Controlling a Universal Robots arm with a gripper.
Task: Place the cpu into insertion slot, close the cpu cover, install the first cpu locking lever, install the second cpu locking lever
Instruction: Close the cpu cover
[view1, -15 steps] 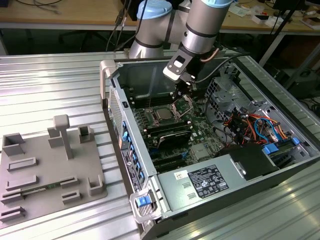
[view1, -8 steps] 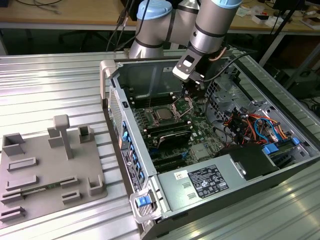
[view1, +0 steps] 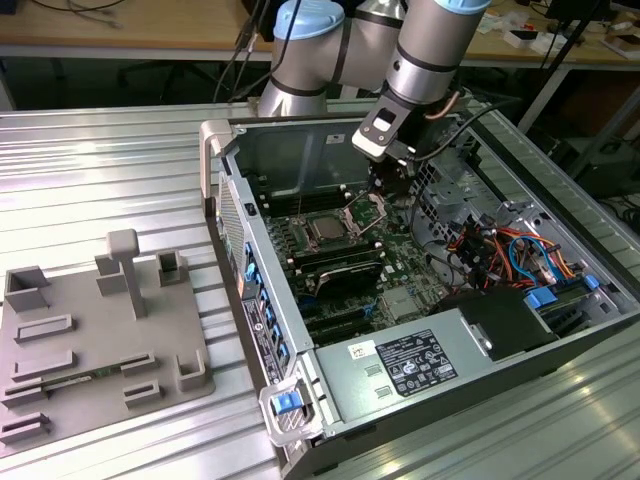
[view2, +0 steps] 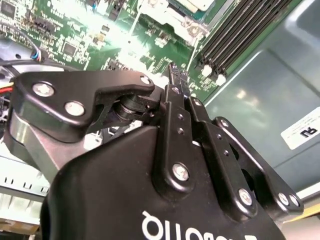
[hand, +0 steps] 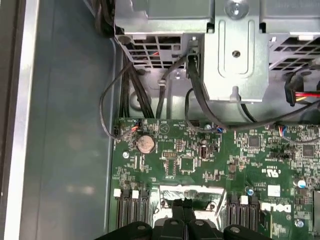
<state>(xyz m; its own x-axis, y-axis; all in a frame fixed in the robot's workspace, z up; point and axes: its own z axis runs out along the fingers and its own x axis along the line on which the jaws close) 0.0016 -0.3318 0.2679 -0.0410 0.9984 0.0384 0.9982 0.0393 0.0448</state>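
The cpu (view1: 326, 232), a small silver-tan square, lies flat in the socket on the green motherboard (view1: 400, 270) inside the open computer case. The cpu cover (view1: 366, 207), a thin silvery frame, stands tilted up at the socket's far side. My gripper (view1: 385, 188) hangs right at the raised cover's upper edge. In the first wrist view the black fingertips (hand: 176, 204) are pressed together directly over the silvery cover (hand: 205, 192). In the second wrist view the two fingers (view2: 172, 97) converge to a closed tip above the board. Nothing is pinched between them.
Black memory slots (view1: 335, 262) run beside the socket. A power supply (view1: 420, 360) and bundled coloured cables (view1: 500, 250) fill the case toward the exterior view's right. A metal drive cage (hand: 235, 50) with black cables stands beyond the board. A grey fixture plate (view1: 100, 340) lies outside the case.
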